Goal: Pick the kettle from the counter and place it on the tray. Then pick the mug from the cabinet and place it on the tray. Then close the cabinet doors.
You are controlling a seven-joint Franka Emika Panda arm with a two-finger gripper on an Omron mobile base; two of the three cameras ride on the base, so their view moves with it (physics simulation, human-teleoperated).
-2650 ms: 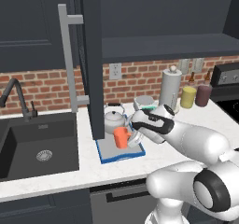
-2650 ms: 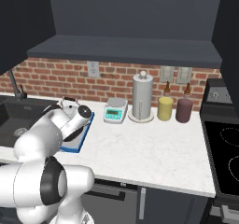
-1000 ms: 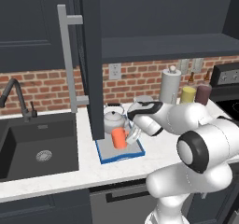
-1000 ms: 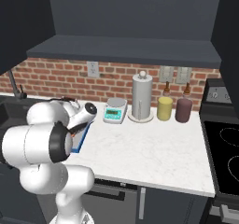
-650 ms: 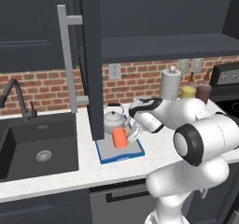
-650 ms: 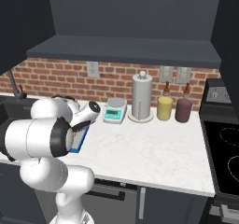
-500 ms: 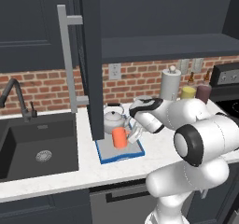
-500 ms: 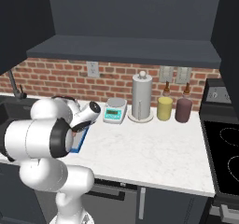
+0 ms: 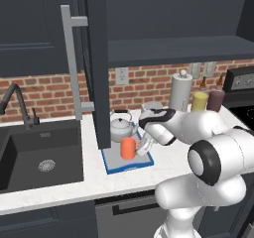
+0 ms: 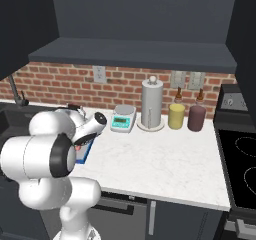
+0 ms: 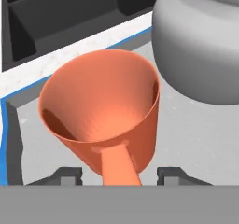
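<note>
Hand view: gripper fingertips stand apart, one each side of the mug handle, visible gap on both sides, so nothing clamped. Mug sits upright on the tray, the kettle just beside it with a narrow gap. Tray's blue rim runs close behind the mug, counter strip then sink edge beyond. Left base view: open cabinet door hangs just left of the tray; free counter to the right. Versus half a second ago: fingers were closed on the handle, now released; mug settled slightly lower, kettle unmoved.
</note>
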